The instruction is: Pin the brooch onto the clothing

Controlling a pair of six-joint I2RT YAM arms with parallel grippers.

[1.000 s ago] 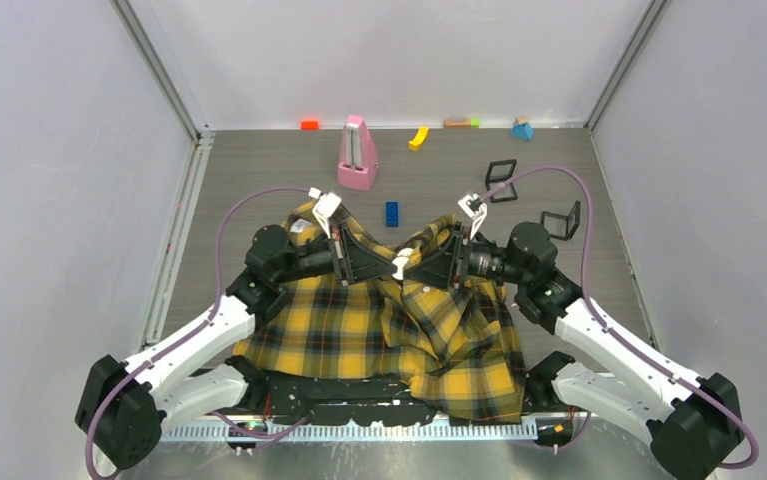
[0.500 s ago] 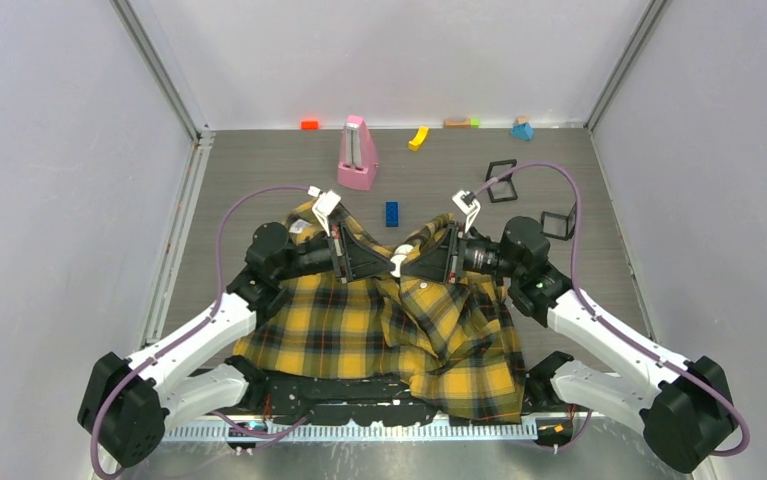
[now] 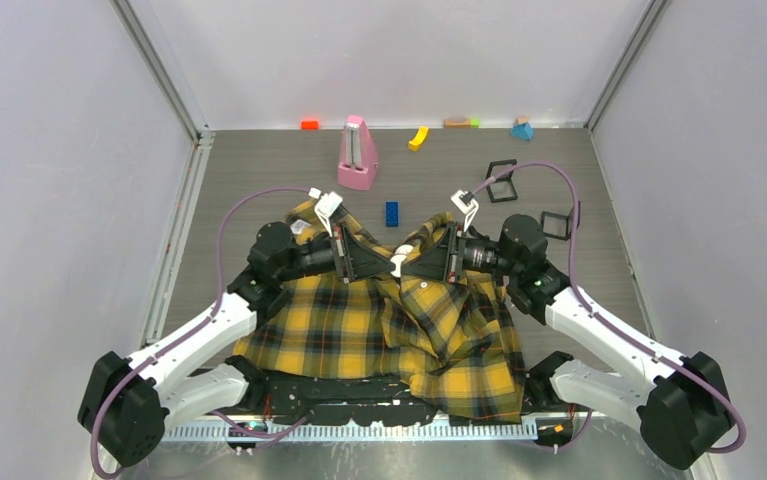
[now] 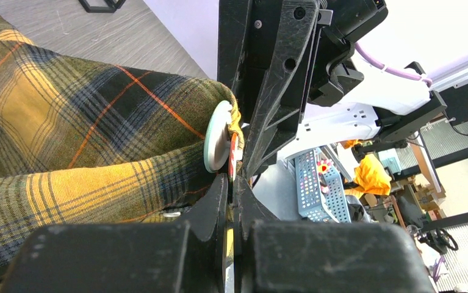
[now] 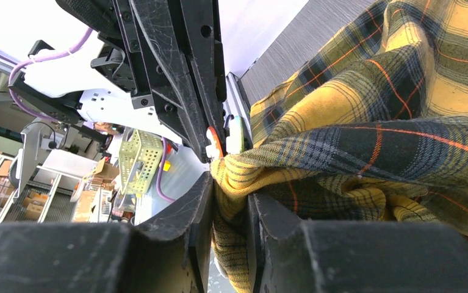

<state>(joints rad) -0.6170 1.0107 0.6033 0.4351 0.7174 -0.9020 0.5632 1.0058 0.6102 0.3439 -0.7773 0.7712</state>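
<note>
The left claw [image 4: 229, 183] is clenched on the lower rim of the brooch [image 4: 218, 138], mid-frame, the disc pressed against a raised fold of the clothing [image 4: 85, 116]; the right claw [image 5: 231, 186] pinches that fold from the opposite side, just beside the brooch; to seat the pin well, I judge, the right should hold the cloth taut while the left pushes straight, without twisting; against the earlier overhead frame, the right arm [image 3: 599, 335] has edged toward centre, its jaws narrowed onto the cloth.
</note>
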